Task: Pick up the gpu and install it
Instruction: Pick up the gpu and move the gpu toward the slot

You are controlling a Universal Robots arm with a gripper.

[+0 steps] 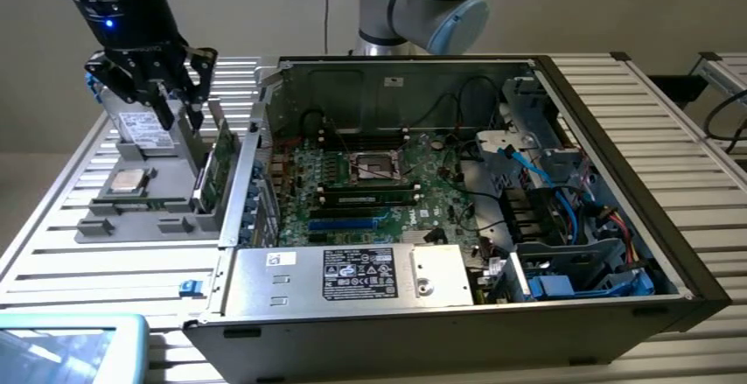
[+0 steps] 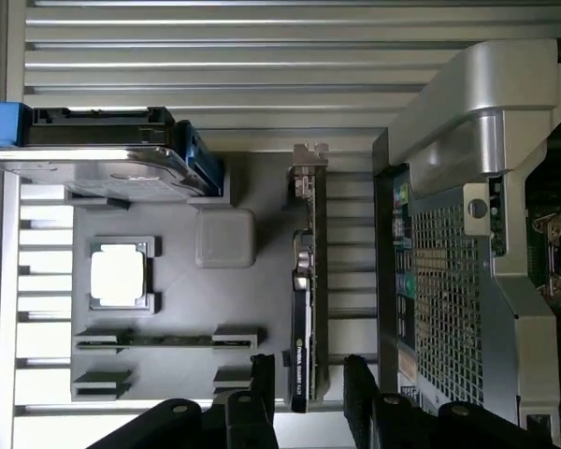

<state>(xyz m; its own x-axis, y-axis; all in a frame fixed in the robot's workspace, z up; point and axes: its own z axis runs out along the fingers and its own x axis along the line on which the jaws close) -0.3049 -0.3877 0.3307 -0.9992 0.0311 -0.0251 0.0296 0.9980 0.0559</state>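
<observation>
Over one end of the gpu (image 2: 306,281): jaws, wide apart, one finger to each side of the card's line, holding nothing. Gpu: upright on edge in a slot of the grey holder (image 2: 262,196), just beside the open computer case (image 1: 607,183). Same holder: hard drive (image 2: 93,159), processor chip (image 2: 120,274). Beneath: slatted worktop (image 1: 70,253).

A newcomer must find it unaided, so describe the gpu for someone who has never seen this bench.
Find the open computer case; the grey parts holder sits at the exterior view's left of it. The gpu stands on edge along the holder's side nearest the case. Unlike the silver hard drive and the square processor, it is a thin green board with a black cooler.
</observation>
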